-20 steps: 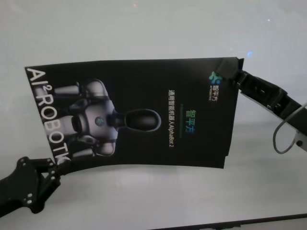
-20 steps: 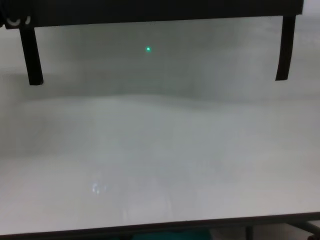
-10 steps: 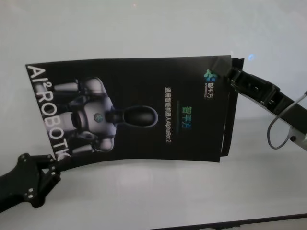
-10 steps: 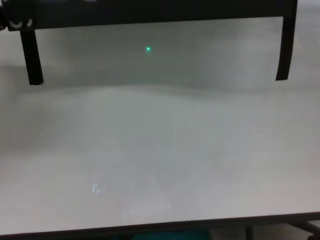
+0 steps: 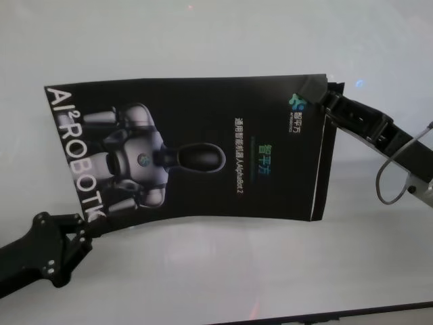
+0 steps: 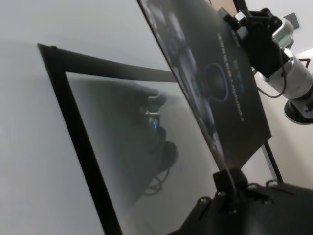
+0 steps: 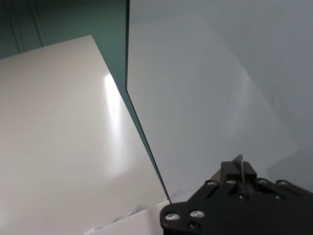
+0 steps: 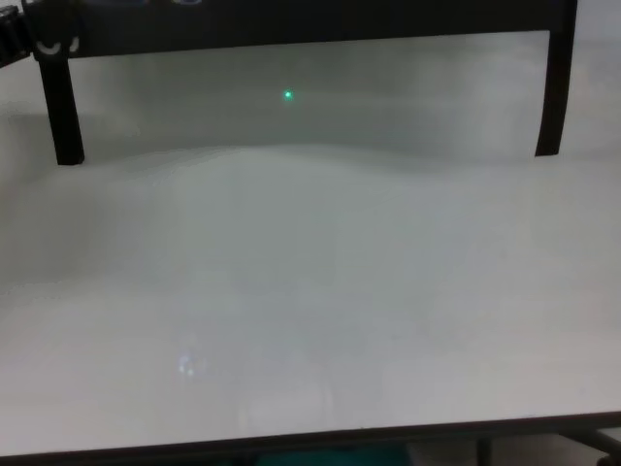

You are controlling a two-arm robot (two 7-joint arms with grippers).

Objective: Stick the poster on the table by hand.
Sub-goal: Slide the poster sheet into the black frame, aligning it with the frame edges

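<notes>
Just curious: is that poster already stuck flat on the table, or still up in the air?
In the air: poster hangs spread between left gripper and right gripper, above the table.

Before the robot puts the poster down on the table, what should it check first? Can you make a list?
1. Left gripper pinching the poster at its near left corner: ok, the sheet's edge sits between its fingers in the left wrist view.
2. Right gripper pinching the far right corner: ok.
3. Poster held above the table, not yet lying on it: ok, it hangs in the air.
4. Poster stretched flat: not ok, the sheet bows a little between the two grippers.
5. Tape strips hanging free from the poster's edge: cannot tell, none show in the chest view.
6. Sticky side of the tape facing the table: cannot tell.
</notes>
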